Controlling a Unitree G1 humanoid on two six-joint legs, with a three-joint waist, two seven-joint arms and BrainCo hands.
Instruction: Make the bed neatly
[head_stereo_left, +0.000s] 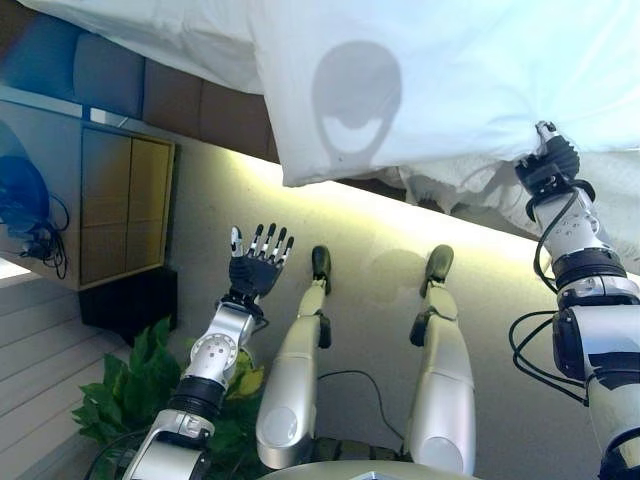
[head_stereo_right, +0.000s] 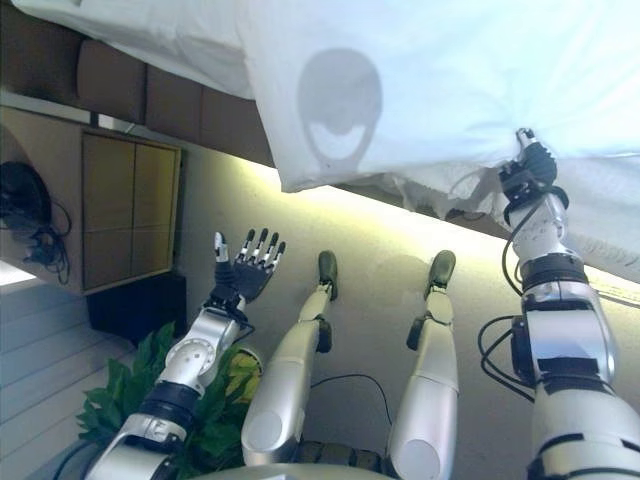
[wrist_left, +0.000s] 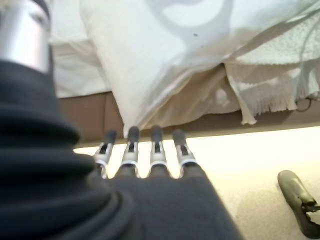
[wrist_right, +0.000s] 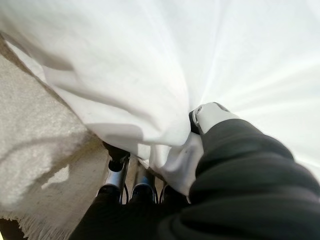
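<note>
A white duvet (head_stereo_left: 450, 80) covers the bed across the top of the view, with one corner (head_stereo_left: 290, 178) hanging over the bed's edge. At its right edge my right hand (head_stereo_left: 548, 160) is shut on the duvet. In the right wrist view the thumb (wrist_right: 210, 116) presses on top of the white cloth (wrist_right: 150, 65) and the fingers (wrist_right: 120, 177) curl beneath it. My left hand (head_stereo_left: 255, 268) hovers over the floor below the bed's edge, open with straight fingers (wrist_left: 157, 155), holding nothing and short of the hanging corner (wrist_left: 135, 105).
A cream fringed blanket (wrist_left: 270, 85) lies under the duvet and sticks out at the edge. The brown padded bed frame (head_stereo_left: 180, 100) runs along the left. A wooden bedside cabinet (head_stereo_left: 110, 205) stands at left, with a green plant (head_stereo_left: 140, 385) below it.
</note>
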